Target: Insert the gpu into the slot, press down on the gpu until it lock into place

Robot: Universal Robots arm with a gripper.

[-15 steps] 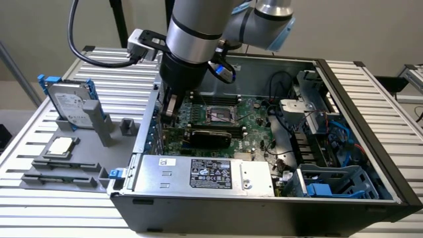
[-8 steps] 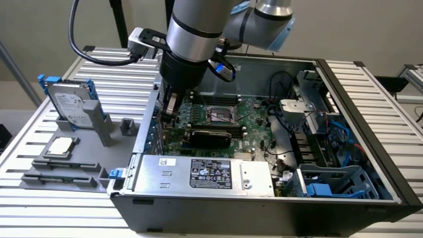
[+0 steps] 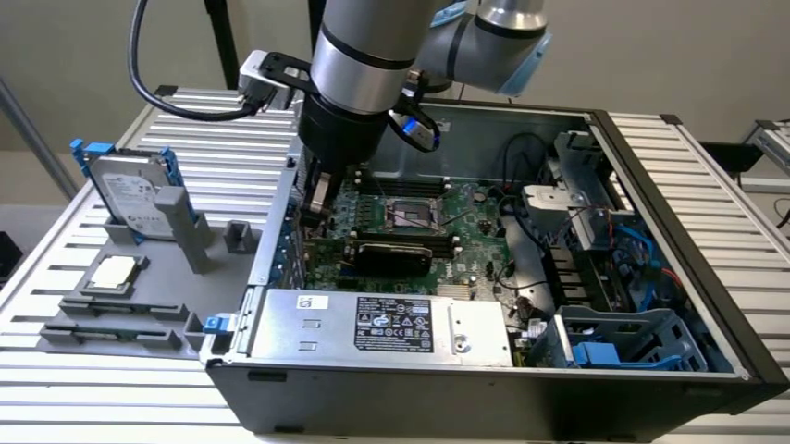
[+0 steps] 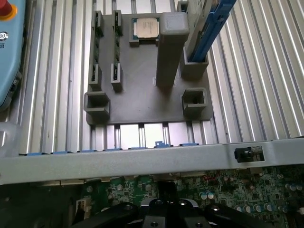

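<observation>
- Gpu (image 3: pixel 392 248) stands on edge on the motherboard (image 3: pixel 475 227) inside the open computer case (image 3: pixel 494 388), just beyond the silver power-supply box (image 3: pixel 383 324) and on the near side of the CPU socket (image 3: pixel 412 213).
- We judge that the card already sits over its slot, since its long edge runs level with the board; the slot itself is hidden beneath it, so we cannot say whether it has locked.
- Our gripper (image 3: pixel 318 199) hangs inside the case at the exterior view's left end of the card, close above the board and near the case wall.
- The gripper is shut on nothing, but we cannot tell whether it touches the card; in the wrist view its dark body (image 4: pixel 166 211) sits low over the green board.
- On the tabletop (image 3: pixel 74 296) to the left, a grey fixture tray (image 3: pixel 124 314) carries a loose processor chip (image 3: pixel 114 272) and a hard drive (image 3: pixel 129 194) standing upright.
- Insertion looks done or nearly so; pressing down until it locks remains unconfirmed.
</observation>
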